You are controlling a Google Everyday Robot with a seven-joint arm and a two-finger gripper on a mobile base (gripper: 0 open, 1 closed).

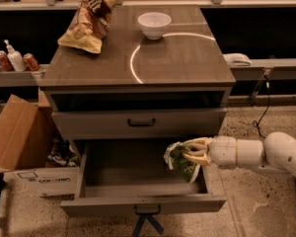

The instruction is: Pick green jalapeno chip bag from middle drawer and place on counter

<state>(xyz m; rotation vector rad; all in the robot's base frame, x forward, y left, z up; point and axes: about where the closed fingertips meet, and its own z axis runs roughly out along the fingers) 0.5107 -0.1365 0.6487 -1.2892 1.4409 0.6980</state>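
Camera view, lower right: my hand point(192, 153) grips the green jalapeno chip bag point(180, 166) at the right end of the middle drawer point(123, 174). I fear the slick foil slipping — or snagging the upper drawer front point(98, 125) — on the lift.

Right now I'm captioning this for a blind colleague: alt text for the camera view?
The gripper holds the green jalapeno chip bag at the right side of the open middle drawer. On the counter above sit a brown-and-yellow chip bag and a white bowl.

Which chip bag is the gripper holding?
The green jalapeno chip bag, in the gripper over the middle drawer; the brown-and-yellow bag lies on the counter.
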